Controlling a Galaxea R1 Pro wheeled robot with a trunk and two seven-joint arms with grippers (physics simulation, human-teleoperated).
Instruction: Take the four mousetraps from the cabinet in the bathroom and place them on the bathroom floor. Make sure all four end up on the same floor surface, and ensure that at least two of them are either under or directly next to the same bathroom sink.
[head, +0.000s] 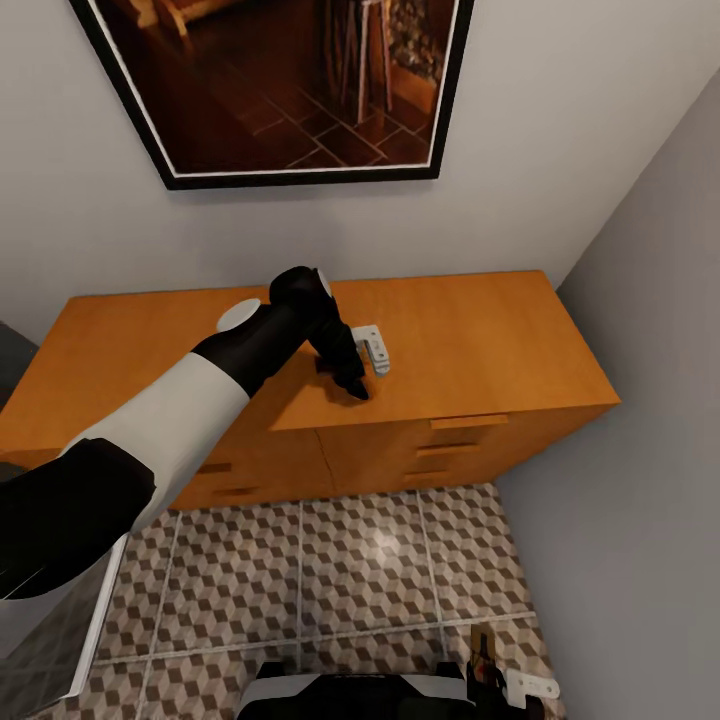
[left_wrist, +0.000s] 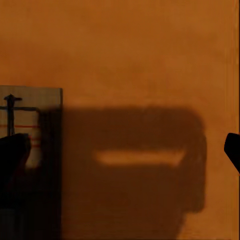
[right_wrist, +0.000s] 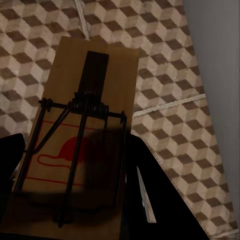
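While one mousetrap lies flat on the orange-brown cabinet top, the left hand hangs just above the wood beside it, fingers spread wide, one fingertip overlapping the trap's edge. A second mousetrap sits clamped between the right hand's fingers, well above the cube-patterned bathroom floor near the grey wall.
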